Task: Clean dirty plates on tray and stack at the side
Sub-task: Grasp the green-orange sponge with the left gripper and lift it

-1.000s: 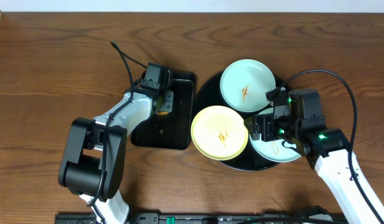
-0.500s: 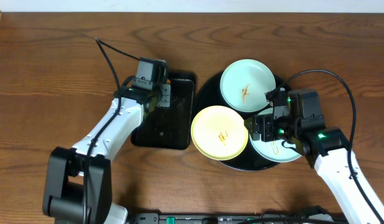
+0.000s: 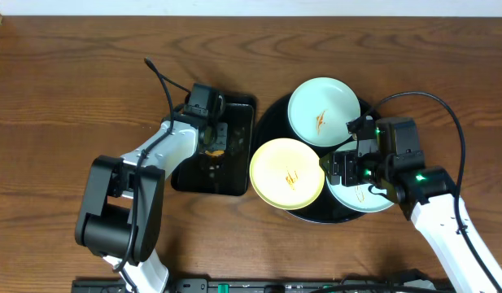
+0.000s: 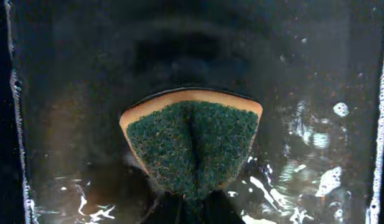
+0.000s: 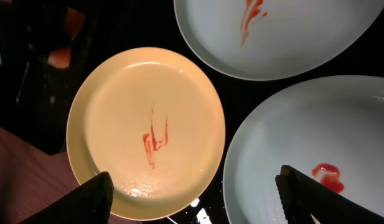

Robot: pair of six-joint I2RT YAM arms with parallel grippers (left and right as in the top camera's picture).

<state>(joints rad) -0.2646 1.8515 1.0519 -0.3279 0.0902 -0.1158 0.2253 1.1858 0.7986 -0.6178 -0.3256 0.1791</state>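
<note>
Left jaws pinch a folded sponge over the wet small tray. Right jaws hang wide above three smeared plates on the round tray.

So off to the left there's a smaller rectangular black tray, glossy and wet, with water beads and streaks of white foam all over its floor. Sitting in it is a sponge, green scrubby side facing the left wrist cam, orange-yellow foam edge along the top, creased down the middle. Overhead you only catch an orange bit of it.
</note>
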